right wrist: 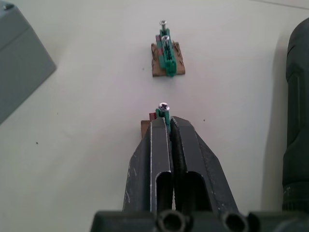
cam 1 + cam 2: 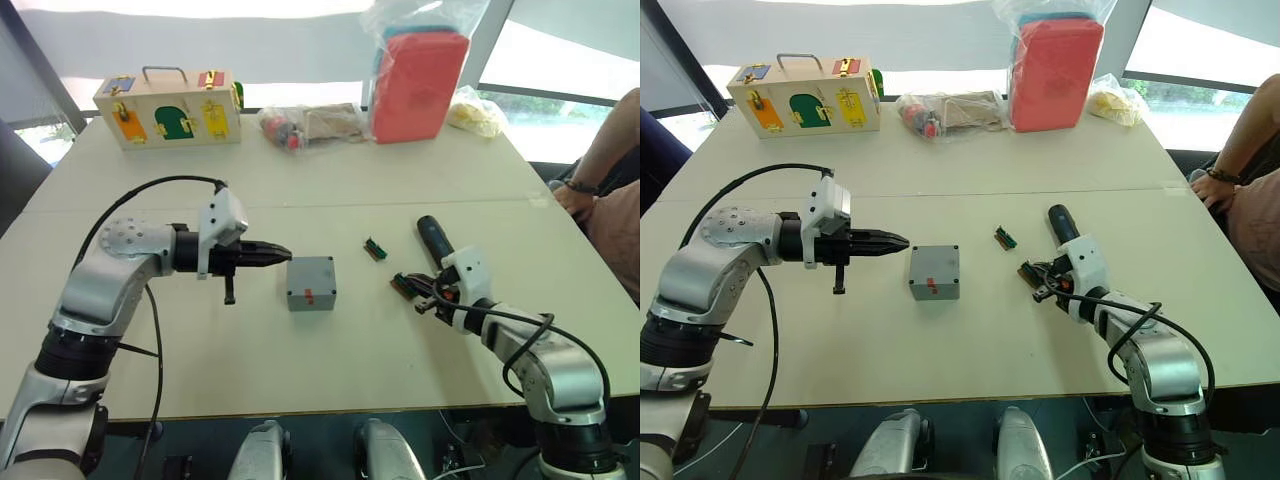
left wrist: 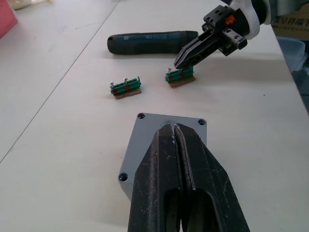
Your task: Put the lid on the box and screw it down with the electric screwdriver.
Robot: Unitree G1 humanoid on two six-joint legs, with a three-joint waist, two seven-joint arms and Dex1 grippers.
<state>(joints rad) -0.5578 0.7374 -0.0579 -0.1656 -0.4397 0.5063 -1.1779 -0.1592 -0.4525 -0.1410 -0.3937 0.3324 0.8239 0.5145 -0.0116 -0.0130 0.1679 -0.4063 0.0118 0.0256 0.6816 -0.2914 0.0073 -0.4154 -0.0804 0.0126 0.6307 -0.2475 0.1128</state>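
Two arms flank the box (image 2: 311, 283), which sits mid-counter (image 2: 300, 370) with its lid (image 3: 169, 126) already seated on top, corner screws visible in the left wrist view. The left end effector (image 2: 280, 251) has its fingers pressed together, holding nothing, tips just beside the box's left edge and pointing at it. The right end effector (image 2: 424, 305) is well right of the box; its fingers are shut at a small green connector block (image 1: 165, 115) carrying a screw, resting on the counter. A second green block (image 2: 375, 248) lies between the box and the screwdriver (image 2: 434, 240).

The screwdriver lies flat on the counter, right of the box and just beyond the right end effector. Its long axis runs roughly away from the robot, slightly slanted, thick black body toward the far end; its bit cannot be made out. The right arm is plainly the nearer one: the tool sits just beside its wrist, while the left arm would have to cross over the box. Picking it up likely means opening the fingers first, then reaching slightly forward and closing across the tool's body.
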